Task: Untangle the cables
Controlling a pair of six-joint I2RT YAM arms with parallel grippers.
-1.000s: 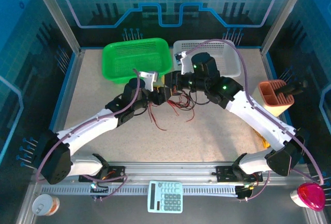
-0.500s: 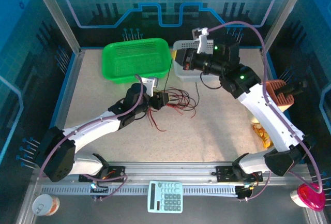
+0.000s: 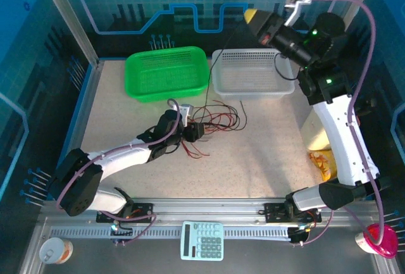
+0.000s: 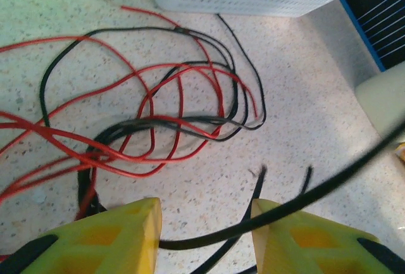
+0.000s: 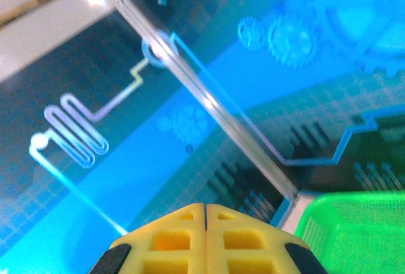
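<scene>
The tangled red and black cables point(image 3: 215, 119) point(image 4: 171, 122) are being left lying on the worktop point(image 3: 266, 154) just in front of the white basket point(image 3: 247, 90). Beside them, the left fingers point(image 3: 193, 130) point(image 4: 120, 236) are being held wide apart, gripping nothing. High above the basket's far edge, the right fingers point(image 3: 251, 16) point(image 5: 171, 242) are being pressed together, and one black cable point(image 4: 329, 184) is being stretched taut across the left gap.

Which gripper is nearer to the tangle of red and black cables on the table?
Left. The left gripper sits at the edge of the cables; the right gripper hovers high beyond the white basket.
</scene>
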